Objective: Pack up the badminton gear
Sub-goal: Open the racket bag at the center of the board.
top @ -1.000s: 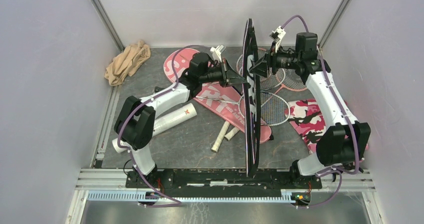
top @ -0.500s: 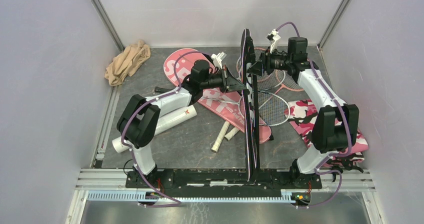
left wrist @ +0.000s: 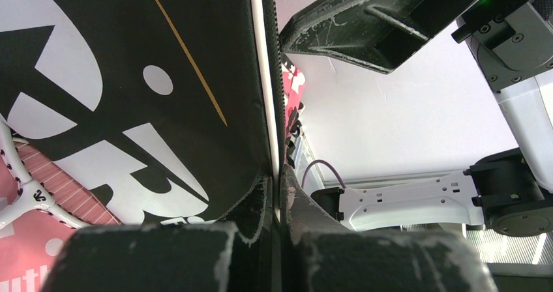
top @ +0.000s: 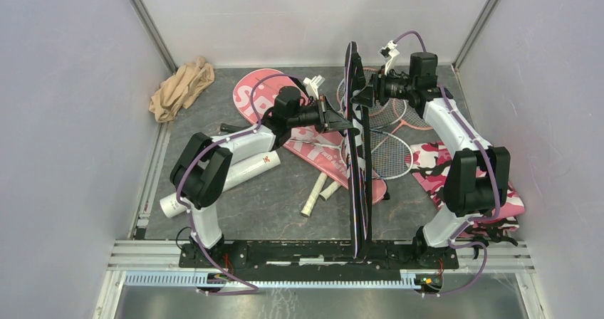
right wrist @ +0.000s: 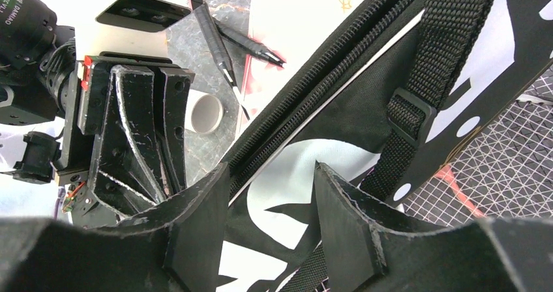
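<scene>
Grey tabletop [top: 285, 205], frame centre: black bag [top: 358, 184] is held upright on edge, pinched tight by left gripper [top: 346, 126]. Right gripper [top: 360, 95], fingers half spread and gripping nothing, is set at its zip edge, likely for opening.

Black bag [top: 358, 184] upright on edge; pink bag [top: 317, 149], rackets [top: 393, 155], tube [top: 242, 173] lying flat.

Looks like a lab robot cell. Plain white wall panels [top: 64, 119] on aluminium posts [top: 147, 23], grey stone-look table [top: 278, 201], two robot arms [top: 242, 141] bolted to a metal rail [top: 142, 251] along the near edge.
</scene>
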{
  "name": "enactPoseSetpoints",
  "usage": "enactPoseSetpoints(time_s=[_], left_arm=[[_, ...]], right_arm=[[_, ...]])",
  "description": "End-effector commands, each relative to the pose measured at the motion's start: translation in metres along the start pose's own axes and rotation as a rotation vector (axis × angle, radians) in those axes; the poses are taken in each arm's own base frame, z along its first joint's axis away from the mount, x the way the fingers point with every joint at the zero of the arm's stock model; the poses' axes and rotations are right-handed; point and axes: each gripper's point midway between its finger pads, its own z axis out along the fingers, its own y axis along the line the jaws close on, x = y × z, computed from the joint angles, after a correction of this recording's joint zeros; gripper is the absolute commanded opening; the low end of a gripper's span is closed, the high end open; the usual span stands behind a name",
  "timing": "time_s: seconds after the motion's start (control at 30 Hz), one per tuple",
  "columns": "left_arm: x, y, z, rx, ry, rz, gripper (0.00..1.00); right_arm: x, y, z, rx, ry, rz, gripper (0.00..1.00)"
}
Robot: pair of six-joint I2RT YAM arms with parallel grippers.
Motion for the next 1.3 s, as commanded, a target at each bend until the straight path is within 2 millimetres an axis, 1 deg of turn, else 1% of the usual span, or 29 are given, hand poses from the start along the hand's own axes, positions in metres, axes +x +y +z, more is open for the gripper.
enactPoseSetpoints(time_s=[0.0,0.17,0.37,0.43,0.5,0.6,0.77,0.9,0.93,1.03,1.27], left_arm=[[-0.005,-0.011,0.006,0.05,0.002,0.087,0.02],[-0.007,-0.016,0.006,0.053,0.005,0.117,0.02],[-0.011,-0.01,0.008,0.0,0.012,0.151,0.02],[-0.011,-0.01,0.009,-0.012,0.009,0.16,0.02],[-0.011,-0.009,0.01,-0.023,0.014,0.17,0.02],[-0.011,-0.01,0.01,-0.032,0.016,0.189,0.02],[-0.012,-0.004,0.009,-0.085,0.011,0.219,0.02],[-0.017,0.002,0.006,-0.144,-0.003,0.255,0.04],[-0.018,0.003,0.005,-0.157,-0.007,0.263,0.04],[-0.021,0.006,0.002,-0.184,-0.018,0.281,0.06],[-0.02,0.007,-0.001,-0.192,-0.024,0.273,0.15]], right_arm=[[-0.006,0.001,-0.002,0.016,-0.016,-0.037,0.55],[-0.003,-0.001,0.002,0.021,-0.005,-0.028,0.5],[0.0,0.009,0.01,0.014,0.011,-0.044,0.51],[0.0,0.01,0.011,0.028,0.019,-0.049,0.52],[0.004,0.006,0.013,0.072,0.043,-0.065,0.52],[0.01,-0.004,0.013,0.171,0.079,-0.105,0.5],[0.014,-0.003,0.015,0.245,0.107,-0.171,0.44],[0.008,-0.001,0.014,0.256,0.094,-0.184,0.33],[0.005,0.0,0.012,0.259,0.093,-0.191,0.26],[-0.004,0.0,0.007,0.287,0.082,-0.215,0.01],[-0.022,-0.003,-0.01,0.36,0.051,-0.265,0.0]])
